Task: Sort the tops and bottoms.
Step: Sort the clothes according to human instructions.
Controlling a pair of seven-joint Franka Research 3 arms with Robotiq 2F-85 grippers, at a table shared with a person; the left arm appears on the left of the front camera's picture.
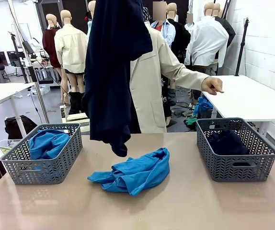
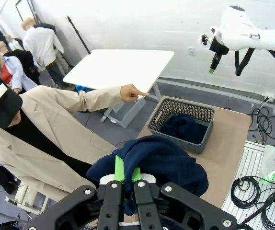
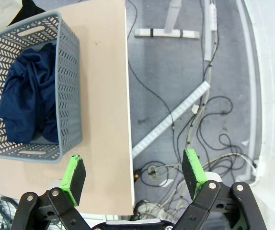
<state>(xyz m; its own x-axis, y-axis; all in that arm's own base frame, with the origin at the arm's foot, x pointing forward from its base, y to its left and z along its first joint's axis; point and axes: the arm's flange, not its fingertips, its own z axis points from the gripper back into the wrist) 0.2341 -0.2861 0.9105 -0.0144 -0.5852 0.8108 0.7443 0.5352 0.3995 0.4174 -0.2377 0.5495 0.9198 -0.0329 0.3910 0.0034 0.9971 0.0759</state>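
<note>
Dark navy bottoms (image 1: 112, 72) hang high above the tabletop (image 1: 200, 206), pinched tight in the left hand (image 2: 126, 175). The right hand (image 3: 133, 166) gapes wide, holding nothing, over the tabletop's edge beside a grey basket (image 3: 71, 96).

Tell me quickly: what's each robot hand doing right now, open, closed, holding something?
Left hand: closed on the dark navy garment, which hangs in the air.
Right hand: open, holding nothing.

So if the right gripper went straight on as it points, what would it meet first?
Likely the table edge or the cabled floor just past it; the open right gripper straddles that edge. Depth unclear.
</note>
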